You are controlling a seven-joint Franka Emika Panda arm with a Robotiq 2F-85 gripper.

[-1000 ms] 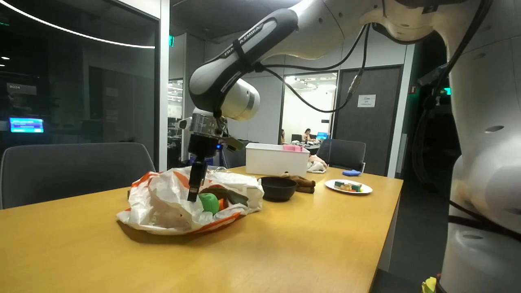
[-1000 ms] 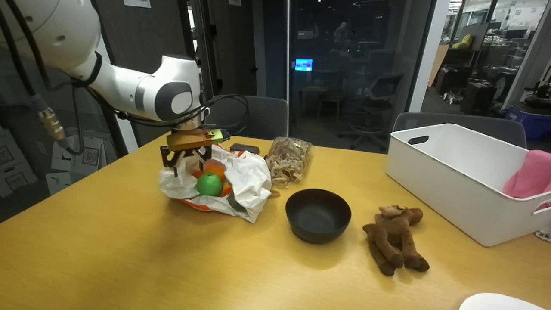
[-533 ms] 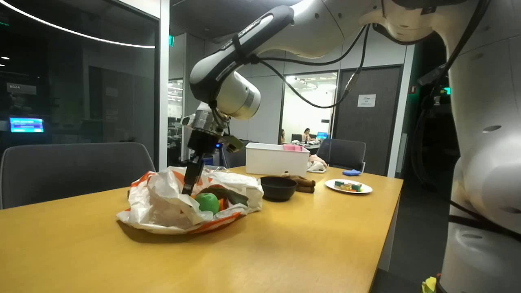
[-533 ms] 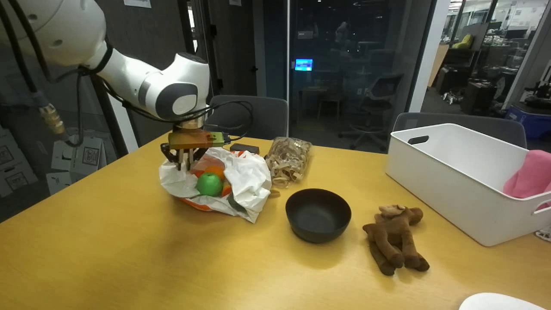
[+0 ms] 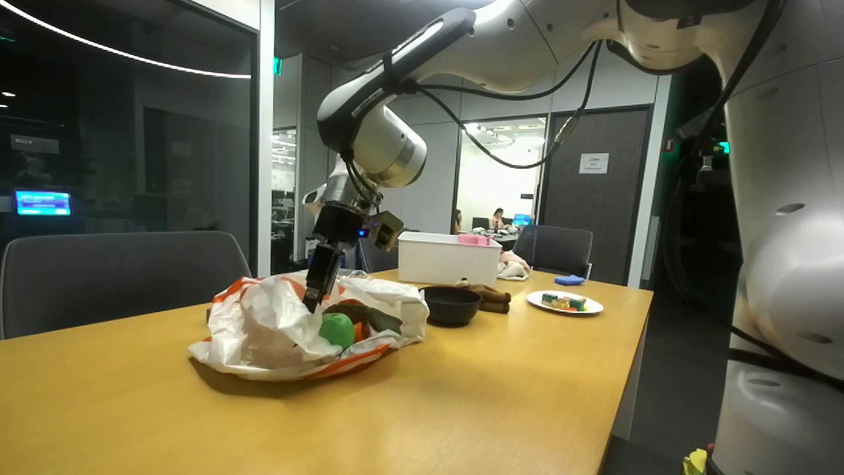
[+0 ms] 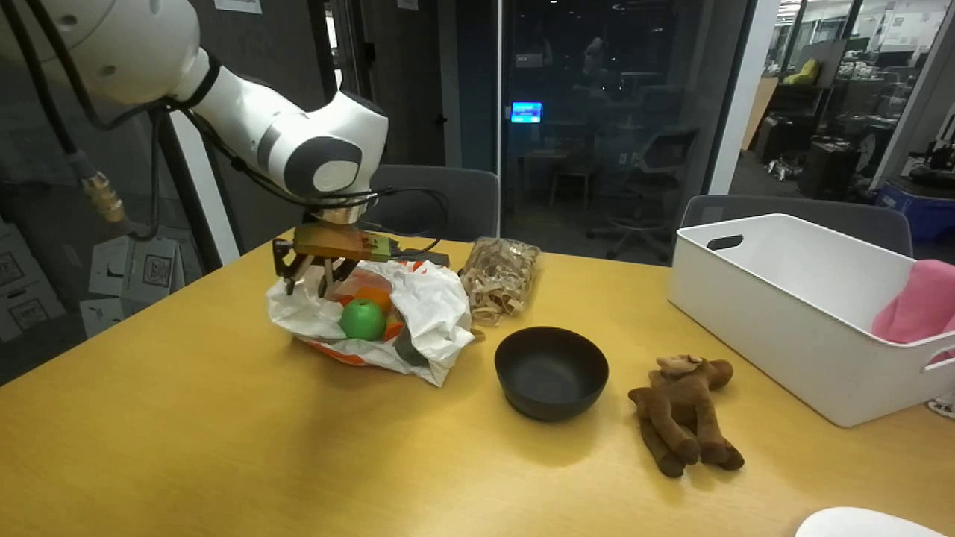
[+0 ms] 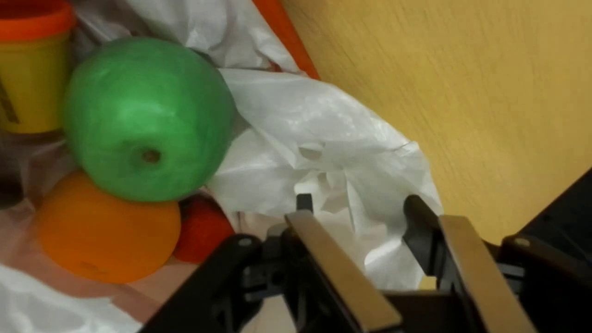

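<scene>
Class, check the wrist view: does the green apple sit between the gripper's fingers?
No, the green apple lies outside the open gripper, beside an orange.

An office is shown by the glass wall (image 5: 198,132), grey chairs (image 5: 125,280) at the worktop (image 5: 494,389) and a person (image 5: 498,216) near a screen (image 5: 521,220).

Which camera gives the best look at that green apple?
The wrist view: the green apple appears largest there, its whole outline uncovered and its stem hollow visible. Both exterior views show it smaller, sitting in the white bag.
</scene>
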